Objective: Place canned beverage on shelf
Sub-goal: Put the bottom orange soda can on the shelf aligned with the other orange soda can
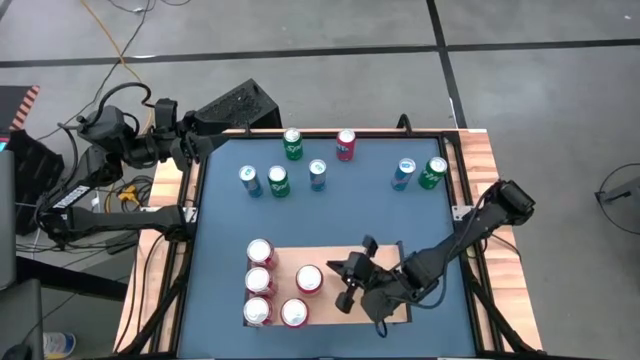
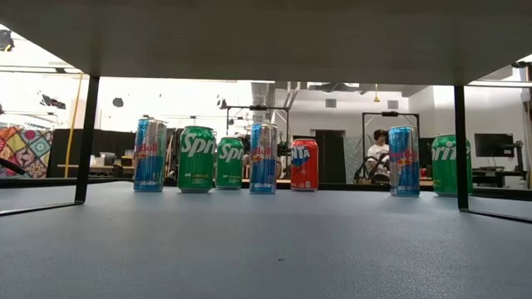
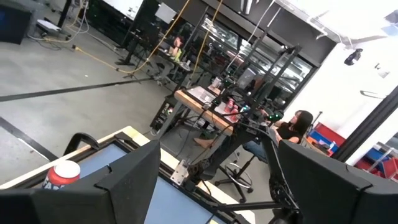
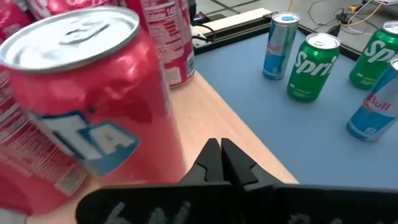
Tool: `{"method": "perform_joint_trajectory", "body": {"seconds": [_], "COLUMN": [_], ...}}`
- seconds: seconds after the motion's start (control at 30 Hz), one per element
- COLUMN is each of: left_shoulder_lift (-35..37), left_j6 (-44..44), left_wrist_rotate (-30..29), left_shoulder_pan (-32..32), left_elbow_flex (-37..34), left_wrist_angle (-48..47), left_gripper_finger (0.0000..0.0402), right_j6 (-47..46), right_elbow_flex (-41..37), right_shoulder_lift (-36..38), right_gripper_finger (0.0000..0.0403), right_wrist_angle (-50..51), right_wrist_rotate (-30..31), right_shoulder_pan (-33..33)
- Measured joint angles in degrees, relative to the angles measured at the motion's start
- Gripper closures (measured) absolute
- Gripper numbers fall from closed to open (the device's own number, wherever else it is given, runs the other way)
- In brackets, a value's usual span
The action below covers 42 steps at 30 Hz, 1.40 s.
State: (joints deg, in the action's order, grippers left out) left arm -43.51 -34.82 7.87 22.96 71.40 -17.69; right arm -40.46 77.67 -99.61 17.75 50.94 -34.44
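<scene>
1. The shelf (image 1: 335, 262) lies at the lower centre of the high view, on the blue table (image 1: 330, 215). Five red cans stand on its left half; the nearest red can (image 1: 309, 279) stands just left of the right gripper (image 1: 349, 283). I judge the main risk to be a sweep of that arm knocking this can into its neighbours, since they stand close together.

2. The right gripper hovers over the shelf with its fingers pressed together, holding nothing. In the right wrist view the red can fills the upper left, very close to the fingertips; any sideways drift could tip it.

3. Seven loose cans wait across the upper part of the table, among them a green can (image 1: 278, 181) and a slim blue can (image 1: 317, 174). A reach for one could clip the others, as several stand near each other.

4. The left gripper (image 1: 196, 128) waits at the table's upper left corner, jaws wide apart and empty; a red can (image 3: 62, 175) shows at the lower left of its wrist view.
</scene>
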Motion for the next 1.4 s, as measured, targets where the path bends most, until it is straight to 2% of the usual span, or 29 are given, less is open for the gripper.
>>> {"method": "perform_joint_trajectory", "body": {"seconds": [0.2, 0.7, 0.77, 0.9, 1.17, 1.4], "left_shoulder_lift": [0.00, 0.00, 0.00, 0.01, 0.04, 0.02], "left_j6": [-0.67, -0.97, -0.97, -0.97, -0.79, -0.36], "left_wrist_rotate": [0.01, 0.02, 0.03, 0.03, 0.03, -0.75], "left_shoulder_pan": [0.00, 0.00, 0.00, 0.00, 0.00, 0.00], "left_elbow_flex": [0.00, 0.00, 0.00, 0.00, 0.00, 0.00], "left_wrist_angle": [0.00, -0.02, 0.00, -0.02, 0.00, -0.02], "left_gripper_finger": [0.0093, 0.0093, 0.0093, 0.0093, 0.0093, 0.0093], "right_j6": [3.22, 11.79, 10.36, 5.83, -4.05, -5.59], "right_elbow_flex": [0.00, 0.02, 0.00, 0.00, 0.04, 0.04], "right_shoulder_lift": [-0.04, -0.04, -0.04, 0.65, -0.99, -0.94], "right_gripper_finger": [0.0403, 0.0403, 0.0403, 0.0403, 0.0403, 0.0403], "right_wrist_angle": [-2.41, -7.34, -5.70, -1.58, 0.19, 0.27], "right_wrist_rotate": [-0.64, -6.97, -5.47, 1.73, 1.63, 2.32], "right_shoulder_pan": [0.26, 3.31, 3.63, 1.68, -2.47, -2.29]}}
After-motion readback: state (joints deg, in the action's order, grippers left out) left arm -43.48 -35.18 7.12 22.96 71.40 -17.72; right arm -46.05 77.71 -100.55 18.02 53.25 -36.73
